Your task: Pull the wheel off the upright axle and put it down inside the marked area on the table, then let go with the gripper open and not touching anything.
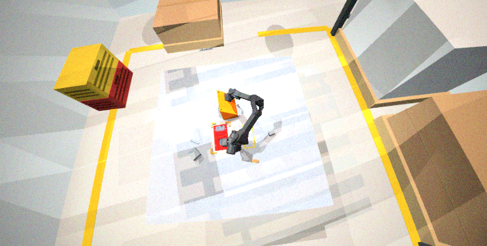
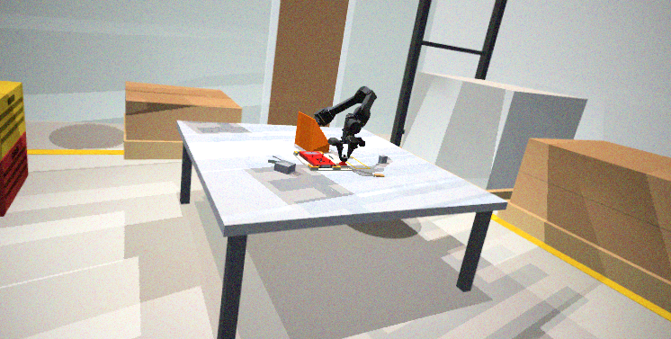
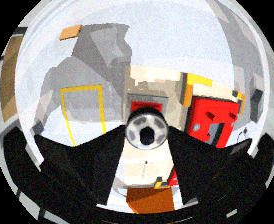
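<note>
One wheel (image 3: 146, 131) is clamped between the two fingers of the jaws (image 2: 344, 158). One marked area (image 1: 254, 138) (image 3: 102, 102), outlined yellow, lies beside the wheel on the table (image 1: 272, 183) (image 2: 398, 195). One orange block (image 1: 255, 161) (image 2: 378, 174) (image 3: 70, 32) lies near.

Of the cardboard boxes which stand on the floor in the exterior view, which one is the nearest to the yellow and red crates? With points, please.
The box (image 1: 190, 19) (image 2: 183, 111) at the left, in front of the wall; the other stands beyond the table's right side.
</note>
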Available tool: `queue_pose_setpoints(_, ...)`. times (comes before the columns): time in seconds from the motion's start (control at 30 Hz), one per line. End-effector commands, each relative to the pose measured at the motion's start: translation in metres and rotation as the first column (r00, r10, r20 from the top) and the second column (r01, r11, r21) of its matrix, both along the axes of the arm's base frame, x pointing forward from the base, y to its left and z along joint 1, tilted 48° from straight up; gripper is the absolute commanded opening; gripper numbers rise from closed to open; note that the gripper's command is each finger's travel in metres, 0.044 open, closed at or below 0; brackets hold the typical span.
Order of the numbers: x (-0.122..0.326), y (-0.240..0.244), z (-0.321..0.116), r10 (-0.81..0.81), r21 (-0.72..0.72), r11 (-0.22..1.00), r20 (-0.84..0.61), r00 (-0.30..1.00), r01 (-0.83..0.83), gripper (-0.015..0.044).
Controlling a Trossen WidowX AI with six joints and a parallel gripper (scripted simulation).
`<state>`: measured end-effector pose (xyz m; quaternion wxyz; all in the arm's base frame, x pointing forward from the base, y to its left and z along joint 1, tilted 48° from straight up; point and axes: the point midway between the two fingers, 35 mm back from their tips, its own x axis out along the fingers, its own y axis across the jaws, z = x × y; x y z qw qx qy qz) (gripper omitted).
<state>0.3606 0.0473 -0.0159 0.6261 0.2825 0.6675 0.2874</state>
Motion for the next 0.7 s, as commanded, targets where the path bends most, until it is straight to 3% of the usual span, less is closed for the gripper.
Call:
queue_pose_setpoints(0.0, 0.0004, -0.0097, 0.0054, -0.019, -0.003, 1.000, 0.001, 1.000, 0.019, 0.0000)
queue_pose_setpoints(0.67, 0.0007, -0.0146, 0.0098, -0.020, -0.003, 1.000, 0.001, 1.000, 0.020, 0.0000)
